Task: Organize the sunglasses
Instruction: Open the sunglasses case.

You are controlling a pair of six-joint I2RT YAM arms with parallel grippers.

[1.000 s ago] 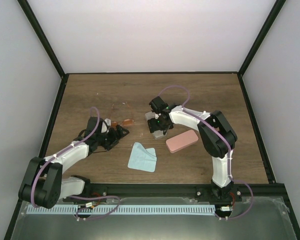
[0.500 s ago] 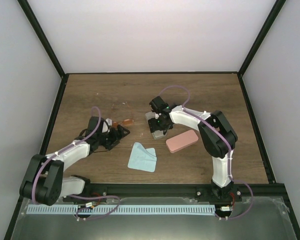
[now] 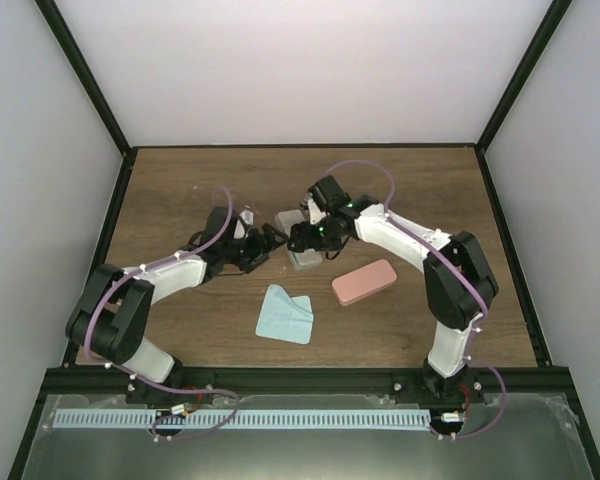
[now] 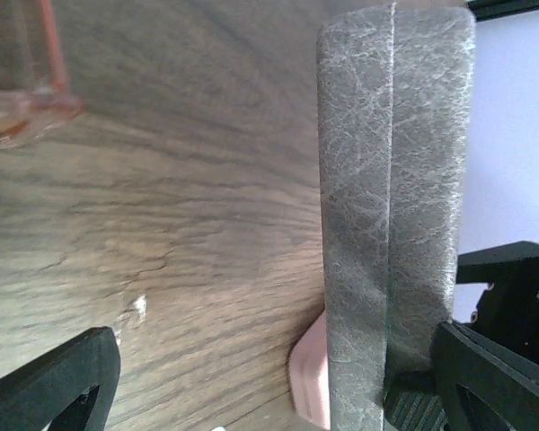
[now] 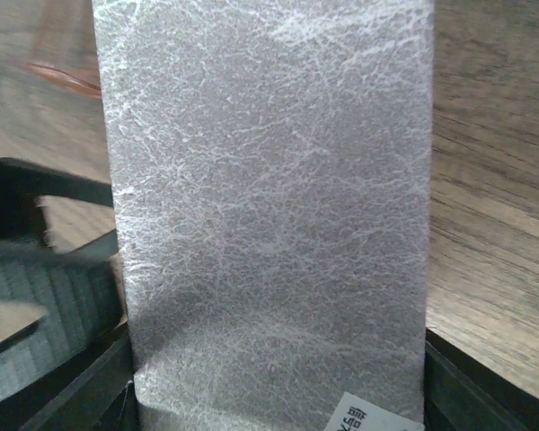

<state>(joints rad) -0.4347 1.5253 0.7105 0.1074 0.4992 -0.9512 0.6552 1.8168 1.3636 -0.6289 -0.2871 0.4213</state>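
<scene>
Two grippers met near the middle of the wooden table (image 3: 180,180). The right gripper (image 3: 302,238) was clamped across the grey case (image 5: 269,197), which filled the span between its fingers and stood on its long edge with the seam facing the other arm. The left gripper (image 4: 274,337) was spread wide and held nothing, with the case just inside its right-hand finger. Only one pair of glasses showed. The orange-lensed sunglasses (image 4: 9,117) lay on the wood at about ten o'clock in the left wrist view, apart from the case and outside the spread fingers. From above they were probably hidden under the left arm, though that could not be confirmed, and the purple-pink pair was not visible anywhere. From the grey case, the pink case (image 3: 364,282) sat at about four o'clock and the light blue cloth (image 3: 285,315) at about six. The case was closed, so opening it seemed the step in hand. If the left fingers closed off-centre on one half, the case could twist out of the right gripper's hold. The left arm, working so close to the thin wire frame, could also sweep or bend it.
</scene>
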